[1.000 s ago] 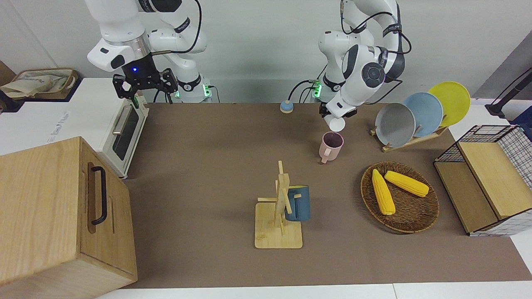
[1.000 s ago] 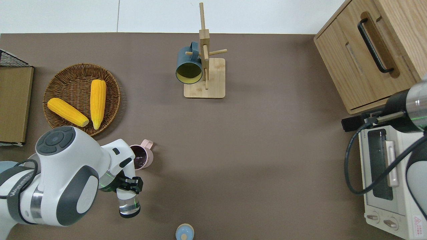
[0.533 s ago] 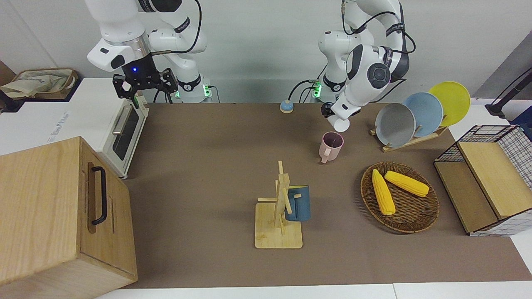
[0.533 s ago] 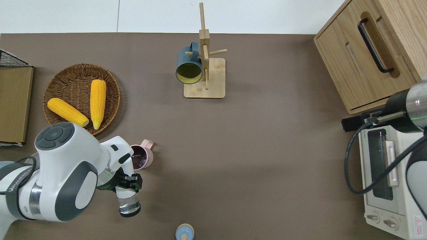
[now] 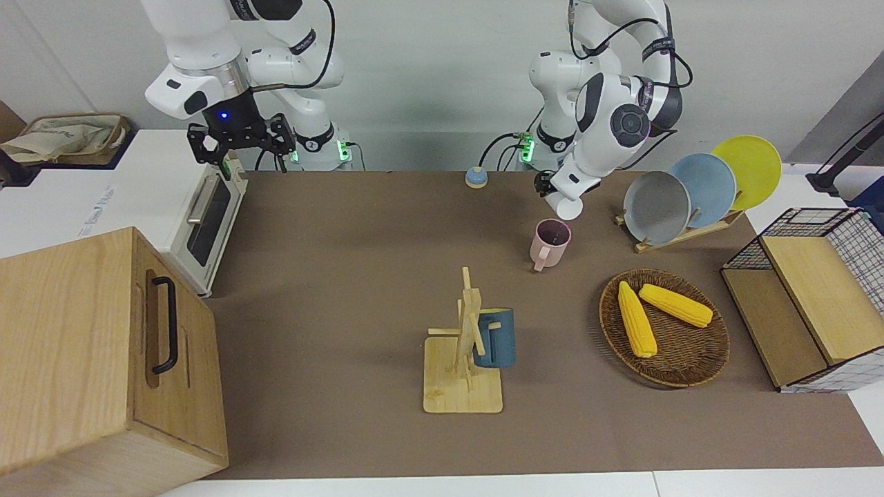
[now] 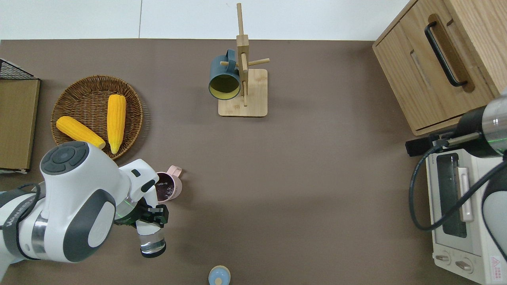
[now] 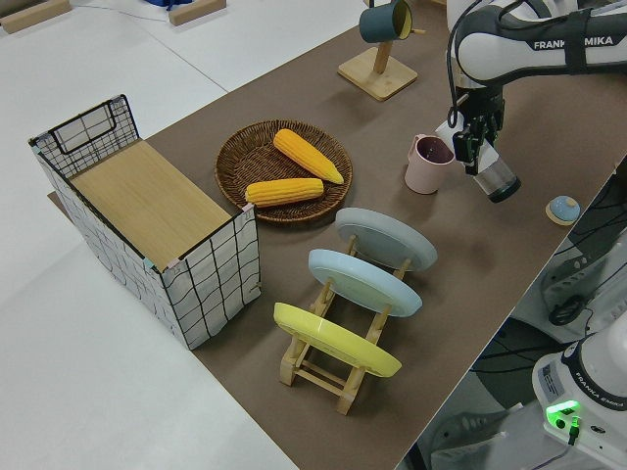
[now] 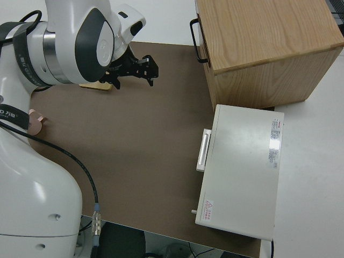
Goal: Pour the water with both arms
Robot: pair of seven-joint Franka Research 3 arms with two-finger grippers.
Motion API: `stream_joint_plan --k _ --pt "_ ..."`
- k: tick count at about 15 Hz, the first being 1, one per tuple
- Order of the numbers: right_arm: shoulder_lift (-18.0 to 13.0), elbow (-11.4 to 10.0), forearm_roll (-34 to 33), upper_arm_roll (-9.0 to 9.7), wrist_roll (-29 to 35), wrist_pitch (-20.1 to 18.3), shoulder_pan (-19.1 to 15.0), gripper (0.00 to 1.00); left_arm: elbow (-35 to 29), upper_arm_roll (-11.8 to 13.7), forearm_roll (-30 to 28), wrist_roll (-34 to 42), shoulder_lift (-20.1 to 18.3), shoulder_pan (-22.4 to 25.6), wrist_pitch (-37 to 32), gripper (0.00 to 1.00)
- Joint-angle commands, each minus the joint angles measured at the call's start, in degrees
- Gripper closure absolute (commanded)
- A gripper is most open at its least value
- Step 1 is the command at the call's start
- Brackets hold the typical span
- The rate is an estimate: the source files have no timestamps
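Note:
My left gripper [image 6: 149,216] [image 5: 550,185] [image 7: 476,145] is shut on a white and clear container [image 6: 152,242] [image 5: 565,206] [image 7: 499,180], which it holds tilted in the air. The container hangs over the brown mat close beside a pink mug [image 6: 169,187] [image 5: 550,242] [image 7: 428,164]. That mug stands upright on the mat with dark liquid inside, its handle turned away from the robots. My right gripper [image 5: 240,141] [image 8: 141,69] is open and empty, its arm parked.
A mug tree [image 6: 243,85] carries a blue mug [image 6: 224,79]. A wicker basket [image 6: 75,89] holds two corn cobs. A plate rack [image 5: 699,188], a wire box [image 5: 808,297], a wooden cabinet [image 6: 439,59], a toaster oven [image 6: 455,213] and a small blue knob [image 6: 219,276] ring the mat.
The left arm's upper joints have shifted a little and the container has moved slightly with them. The pink mug and the right arm have not moved.

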Motion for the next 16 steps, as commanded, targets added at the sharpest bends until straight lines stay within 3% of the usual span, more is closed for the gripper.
stream_joint_plan --k 1,16 --pt "-0.08 0.10 0.76 0.03 -0.47 -0.62 -0.23 0.011 2.88 0.09 1.12 -2.17 0.50 -0.76 -3.70 1.00" --pt "-0.08 0.10 0.76 0.03 -0.47 -0.62 -0.23 0.011 2.79 -0.35 1.82 -2.26 0.76 -0.93 -4.41 1.00"
